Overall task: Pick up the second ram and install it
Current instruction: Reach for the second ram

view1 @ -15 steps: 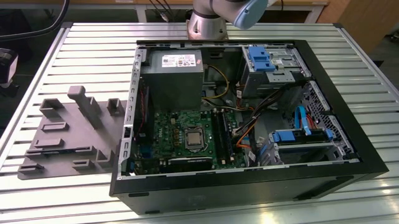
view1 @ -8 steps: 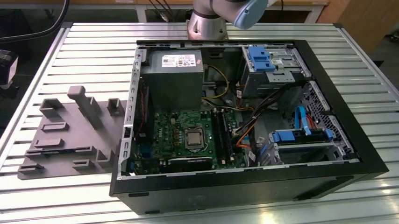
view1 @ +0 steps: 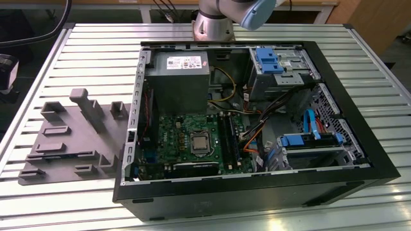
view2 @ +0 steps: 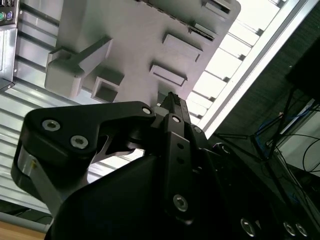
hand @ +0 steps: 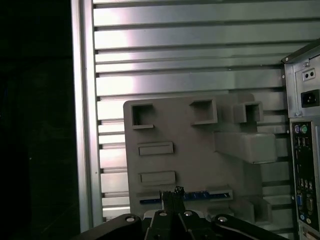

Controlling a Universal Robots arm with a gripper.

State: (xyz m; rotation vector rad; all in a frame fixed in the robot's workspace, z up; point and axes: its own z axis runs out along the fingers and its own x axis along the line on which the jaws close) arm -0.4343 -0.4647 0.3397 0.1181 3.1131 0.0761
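Over the ribbed metal table [hand: 190,50], dark floor [hand: 35,125] beyond, the gripper [hand: 173,193], seemingly clenched on nothing, hangs above the grey tray [hand: 190,150] holding the second ram [hand: 205,195].

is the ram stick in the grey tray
Yes, the first wrist view shows the ram stick in a slot of the grey tray.

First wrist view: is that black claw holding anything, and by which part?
Nothing is held. The gripper hangs above the grey tray, where the second ram lies in its slot.
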